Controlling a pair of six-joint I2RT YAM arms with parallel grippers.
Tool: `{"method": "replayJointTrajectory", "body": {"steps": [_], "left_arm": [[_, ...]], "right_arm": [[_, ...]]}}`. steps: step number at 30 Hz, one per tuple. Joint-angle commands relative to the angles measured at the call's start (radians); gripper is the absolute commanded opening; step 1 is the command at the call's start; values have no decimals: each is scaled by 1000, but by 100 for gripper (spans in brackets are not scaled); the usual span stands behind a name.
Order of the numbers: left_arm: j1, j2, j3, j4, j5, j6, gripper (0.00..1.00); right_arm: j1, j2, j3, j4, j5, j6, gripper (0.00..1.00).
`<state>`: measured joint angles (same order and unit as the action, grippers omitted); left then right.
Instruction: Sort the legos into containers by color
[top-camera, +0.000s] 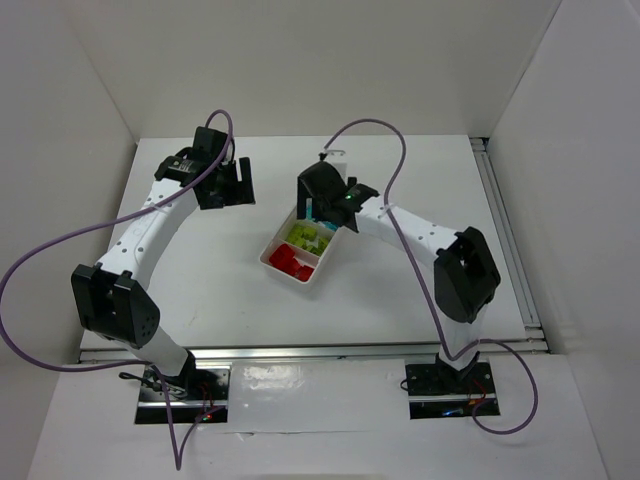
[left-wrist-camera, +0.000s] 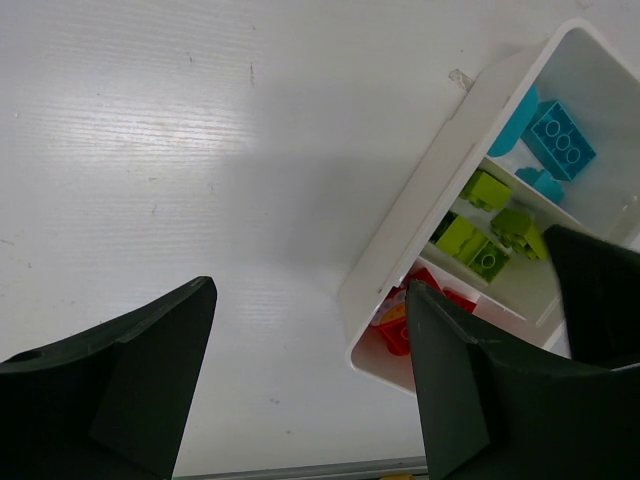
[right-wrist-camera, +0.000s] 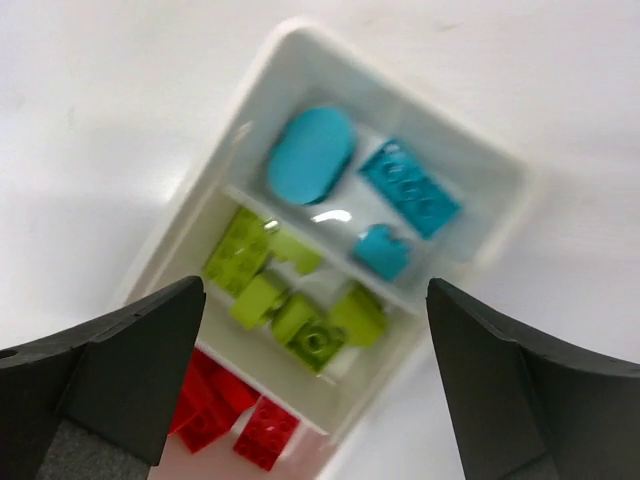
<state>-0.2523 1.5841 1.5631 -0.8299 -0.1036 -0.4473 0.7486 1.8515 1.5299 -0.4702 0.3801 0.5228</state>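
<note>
The right gripper (right-wrist-camera: 315, 300) hangs directly above the white tray (right-wrist-camera: 290, 35), its two dark fingers (right-wrist-camera: 110, 380) spread wide with nothing between them. Seen from its wrist, all three compartments of the tray lie below it. The end compartment farthest from the arm bases holds the cyan-blue legos (right-wrist-camera: 410, 188): one rounded piece, one studded brick and a smaller bit. The middle compartment holds a cluster of yellow-green legos (right-wrist-camera: 290, 290). The compartment nearest the bases holds the red legos (right-wrist-camera: 230, 410).

The left gripper (left-wrist-camera: 310, 290) is also wide open and holds nothing. It hovers over the bare white table (top-camera: 200, 270), off the tray's left side and clear of it; its wrist view catches the tray's long wall at the right edge.
</note>
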Motion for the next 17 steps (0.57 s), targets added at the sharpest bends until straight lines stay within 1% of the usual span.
{"method": "replayJointTrajectory", "body": {"steps": [1, 3, 5, 8, 12, 17], "left_arm": [[-4, -44, 3, 3, 1, 13, 86], [-4, -44, 3, 3, 1, 13, 86], [-4, -44, 3, 3, 1, 13, 86], [-4, -44, 12, 3, 1, 13, 86], [-4, -44, 12, 3, 1, 13, 86], [-13, -44, 12, 3, 13, 4, 86]], "right_arm": [[-75, -127, 3, -89, 254, 87, 99], [-119, -184, -40, -129, 315, 173, 99], [-187, -221, -102, -171, 357, 203, 99], [-250, -282, -163, -229, 407, 230, 99], [-301, -339, -226, -277, 443, 261, 99], [-325, -389, -292, -277, 453, 252, 99]]}}
